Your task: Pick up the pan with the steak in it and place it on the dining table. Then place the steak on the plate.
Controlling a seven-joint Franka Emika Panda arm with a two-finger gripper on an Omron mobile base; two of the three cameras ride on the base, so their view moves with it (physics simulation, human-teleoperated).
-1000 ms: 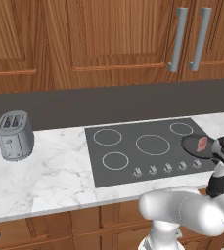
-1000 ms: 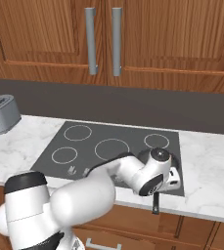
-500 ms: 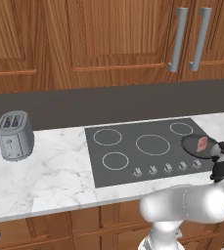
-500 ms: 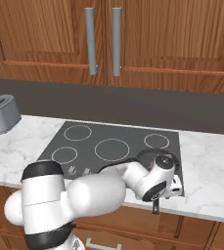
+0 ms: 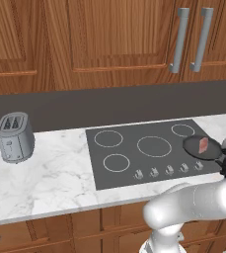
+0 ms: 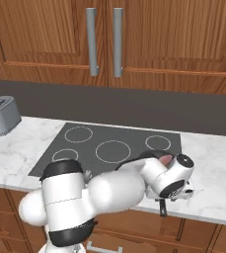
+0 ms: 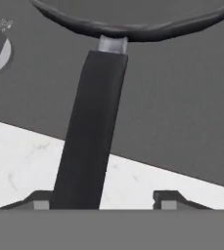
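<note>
1. Since a moment ago, the arm has swung to the right.
2. Now the gripper [image 7: 101, 202] is sitting around the pan handle [image 7: 90, 132], fingers spread, not squeezing yet.
3. Steak [image 5: 203, 145] is lying in the pan on the stove's [image 5: 149, 150] near right corner.
4. Next, it needs squeezing, then lifting.

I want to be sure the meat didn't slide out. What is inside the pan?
In the left base view the pan sits on the cooktop and holds one pinkish steak. In the right base view the arm covers most of the pan, so little of its inside shows there.
</note>
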